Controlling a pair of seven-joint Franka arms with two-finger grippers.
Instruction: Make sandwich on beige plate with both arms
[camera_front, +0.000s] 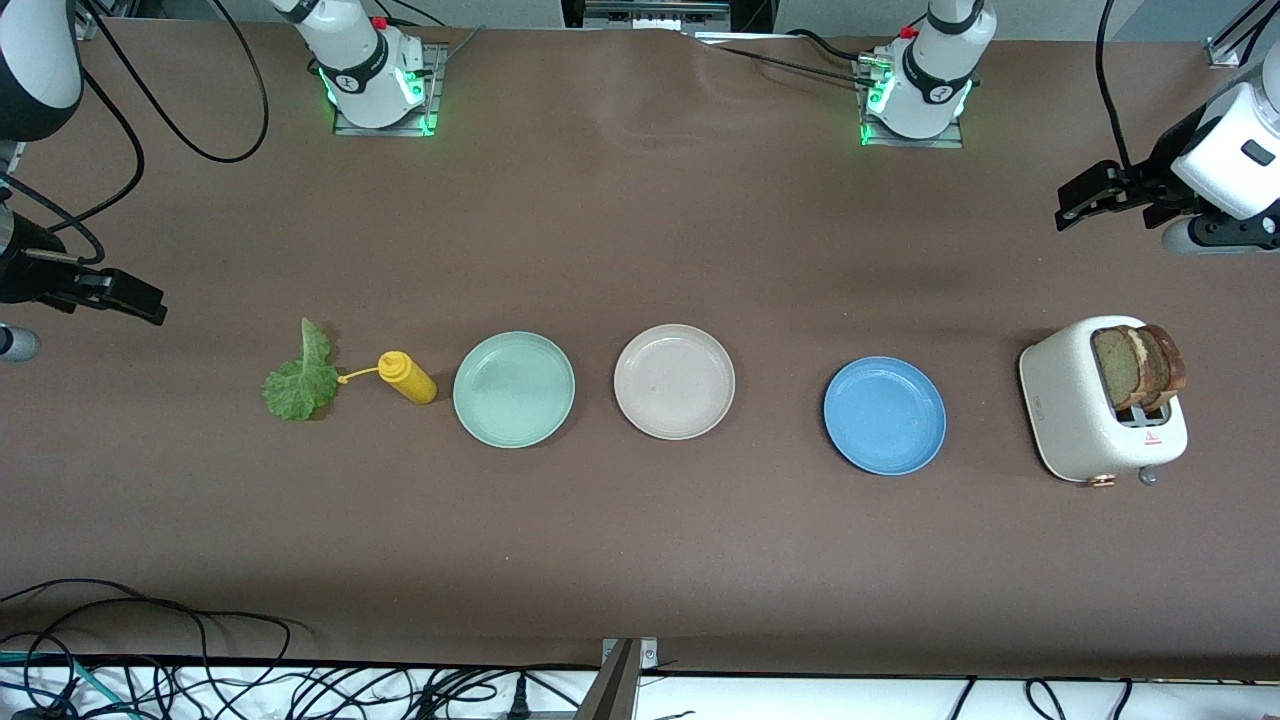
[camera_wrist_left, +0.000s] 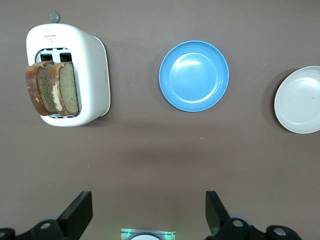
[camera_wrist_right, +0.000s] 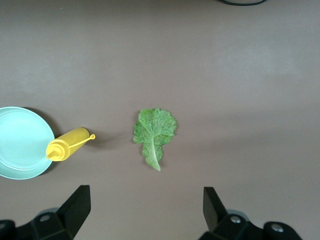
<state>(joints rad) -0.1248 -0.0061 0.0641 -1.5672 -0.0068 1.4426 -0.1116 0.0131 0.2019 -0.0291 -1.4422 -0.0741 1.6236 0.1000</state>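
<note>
We count three plates, the beige plate (camera_front: 674, 381) in the middle, two bread slices (camera_front: 1140, 366), and one lettuce leaf (camera_front: 299, 379). Our left gripper (camera_wrist_left: 146, 212) and right gripper (camera_wrist_right: 145, 210) hang released above the tabletop (camera_front: 640, 540).

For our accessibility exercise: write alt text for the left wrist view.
The open left gripper hangs above the brown table; below it are a white toaster holding two bread slices, a blue plate and, at the edge, the beige plate.

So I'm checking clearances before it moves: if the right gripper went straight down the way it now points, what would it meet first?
Most likely bare table. The right gripper, jaws open, hangs over the right arm's end of the table, with the lettuce leaf just ahead of the jaws; depth is unclear, so it may graze the leaf.
</note>
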